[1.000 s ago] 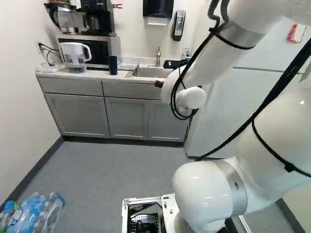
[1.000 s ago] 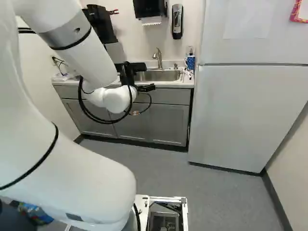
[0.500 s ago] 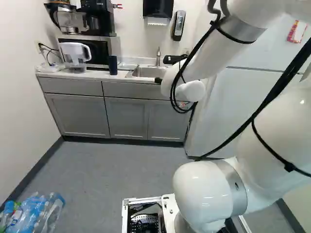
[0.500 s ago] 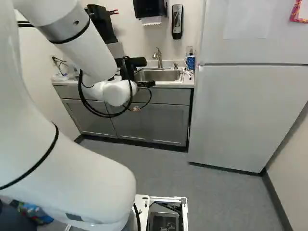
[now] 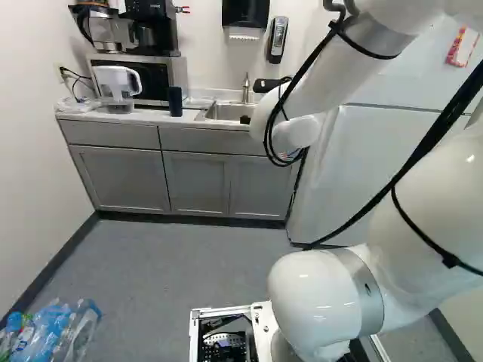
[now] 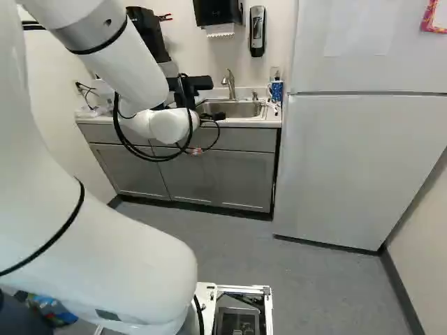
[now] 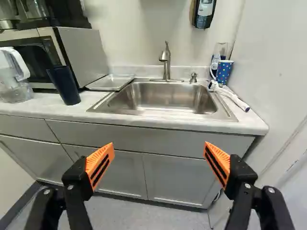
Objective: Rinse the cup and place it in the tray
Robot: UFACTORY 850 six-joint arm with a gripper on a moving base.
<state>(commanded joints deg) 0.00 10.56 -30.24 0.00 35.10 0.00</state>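
The gripper [image 6: 215,116] shows only in part past the white wrist in the right base view, in front of the sink. In the wrist view the gripper [image 7: 159,146] stands wide open, its orange pads apart with nothing between them. A dark blue cup [image 7: 64,85] stands on the counter, ahead of the fingers and off to one side, near the microwave; the left base view shows the same cup [image 5: 175,101] left of the sink. Between cup and sink lies a shallow metal tray [image 7: 111,82]. The steel sink [image 7: 160,98] with its faucet [image 7: 165,60] is straight ahead.
A water pitcher [image 5: 117,87] stands beside the microwave [image 7: 76,48]. Past the sink's other side are a blue dotted cup [image 7: 224,72] and a white brush [image 7: 232,97]. The fridge [image 6: 356,167] borders the counter. Plastic bottles [image 5: 56,332] lie on the floor.
The wrist and the visible gripper part have risen a little against the sink and cabinets. The base has not moved, and the counter things stand as before.
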